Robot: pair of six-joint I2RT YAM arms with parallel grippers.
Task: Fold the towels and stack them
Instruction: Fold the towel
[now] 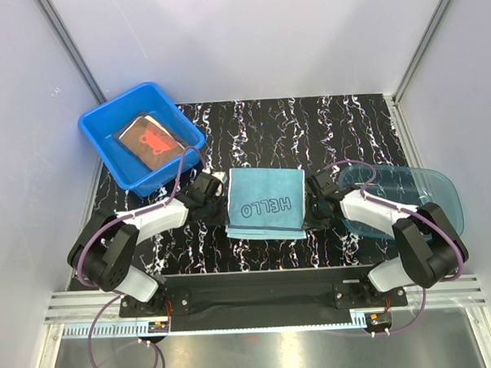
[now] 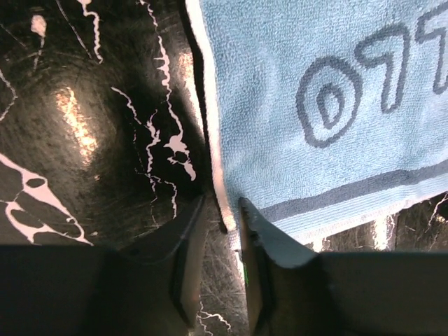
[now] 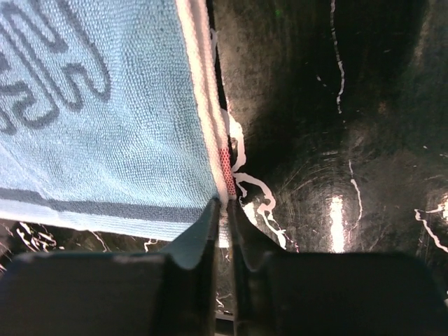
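To fold the blue towel, my right fingers pinch its three o'clock edge while my left fingers straddle nine o'clock, grip unclear.

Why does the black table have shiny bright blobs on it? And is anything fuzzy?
Left wrist view: glare makes a bright patch on the table; the near fingers look dark and soft. Right wrist view: another glare streak right of the light blue towel. Top view: even light, sharp.

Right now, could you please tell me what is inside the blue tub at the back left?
A dark brown towel with a red print lies flat in the blue tub, covering most of its floor. Whatever might lie beneath that towel is hidden.
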